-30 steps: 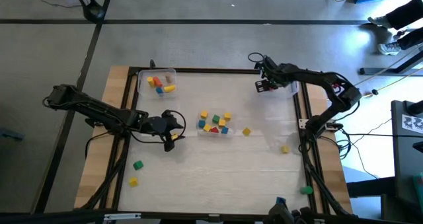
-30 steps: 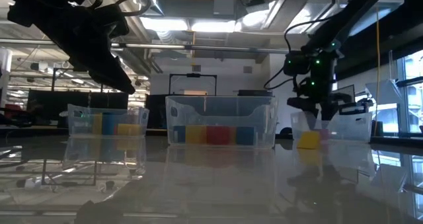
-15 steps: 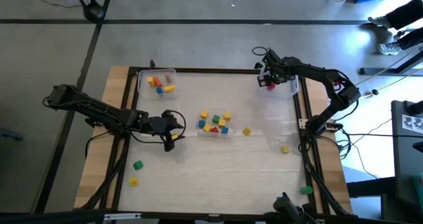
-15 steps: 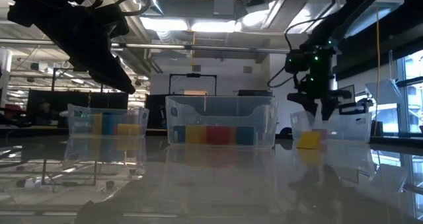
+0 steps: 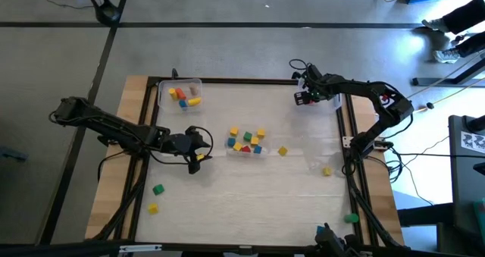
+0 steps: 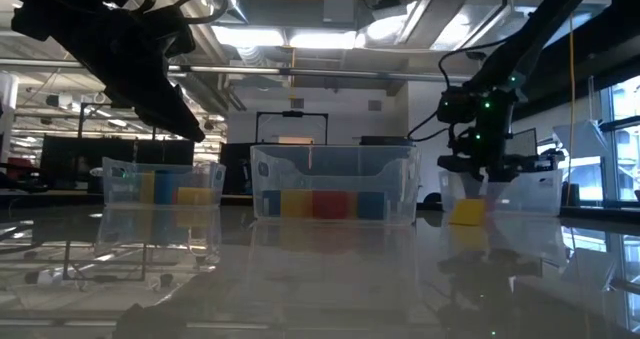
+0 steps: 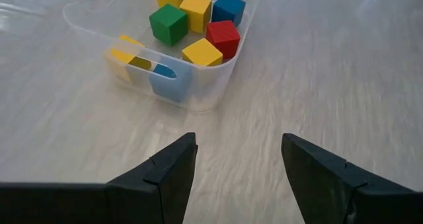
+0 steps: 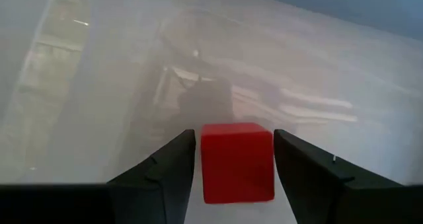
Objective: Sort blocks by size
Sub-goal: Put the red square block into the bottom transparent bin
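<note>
Hovering over the table (image 5: 250,204) at about nine o'clock from the middle, the left gripper (image 5: 198,152) is holding nothing; the left wrist view is showing its fingers (image 7: 168,171) standing apart above bare tabletop. Just ahead of them, a clear bin (image 7: 198,92) is holding yellow, green, blue and red blocks (image 7: 192,22). Another clear bin (image 5: 180,94) at eleven o'clock is carrying a few orange, yellow and blue pieces. Near the centre, the same cluster of small blocks (image 5: 246,141) is sitting, with a lone yellow block (image 5: 283,151) just at its three o'clock side. At roughly one o'clock, the right gripper (image 5: 306,98) is hanging near the table's far edge, its fingers (image 8: 165,171) part open over a red cube (image 8: 236,161), which is filling the gap between them in the right wrist view. No readable writing or labels are showing anywhere.
</note>
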`<move>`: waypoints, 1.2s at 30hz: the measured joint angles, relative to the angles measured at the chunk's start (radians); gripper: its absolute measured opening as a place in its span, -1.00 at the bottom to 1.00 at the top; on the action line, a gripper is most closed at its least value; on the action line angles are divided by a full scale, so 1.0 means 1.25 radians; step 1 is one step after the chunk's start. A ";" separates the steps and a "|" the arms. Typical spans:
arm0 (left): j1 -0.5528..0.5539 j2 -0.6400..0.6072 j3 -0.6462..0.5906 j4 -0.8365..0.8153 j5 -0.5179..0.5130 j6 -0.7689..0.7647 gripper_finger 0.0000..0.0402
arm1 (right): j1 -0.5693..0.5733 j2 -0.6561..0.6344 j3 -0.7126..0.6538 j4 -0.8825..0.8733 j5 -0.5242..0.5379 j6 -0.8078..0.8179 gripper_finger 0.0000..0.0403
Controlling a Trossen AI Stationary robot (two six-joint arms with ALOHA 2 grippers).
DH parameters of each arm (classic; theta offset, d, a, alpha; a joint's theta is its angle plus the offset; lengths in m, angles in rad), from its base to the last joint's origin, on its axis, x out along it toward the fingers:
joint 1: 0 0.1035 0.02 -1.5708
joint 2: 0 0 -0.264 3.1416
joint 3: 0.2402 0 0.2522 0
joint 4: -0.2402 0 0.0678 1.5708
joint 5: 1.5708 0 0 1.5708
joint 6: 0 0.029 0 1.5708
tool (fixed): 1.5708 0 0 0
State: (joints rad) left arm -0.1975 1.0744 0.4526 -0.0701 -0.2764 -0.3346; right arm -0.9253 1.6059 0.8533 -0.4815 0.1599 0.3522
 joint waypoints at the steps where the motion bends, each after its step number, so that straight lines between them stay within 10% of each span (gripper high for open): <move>1: 0.000 0.000 0.000 0.000 0.000 0.000 0.05 | 0.000 0.000 -0.002 0.003 -0.002 -0.002 -0.03; 7: 0.000 0.000 0.000 0.000 0.000 0.001 0.05 | 0.000 0.000 -0.003 0.002 -0.002 -0.006 -0.35; 26: 0.000 0.000 0.000 0.000 0.000 -0.005 0.05 | 0.034 -0.156 0.068 -0.122 0.027 -0.038 -0.35; 36: 0.000 0.000 0.000 0.000 0.000 -0.005 0.05 | 0.288 -0.337 0.069 -0.100 0.010 -0.015 -0.34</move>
State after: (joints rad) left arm -0.1976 1.0744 0.4526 -0.0704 -0.2767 -0.3405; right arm -0.5658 1.1841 0.9390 -0.6062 0.1724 0.3331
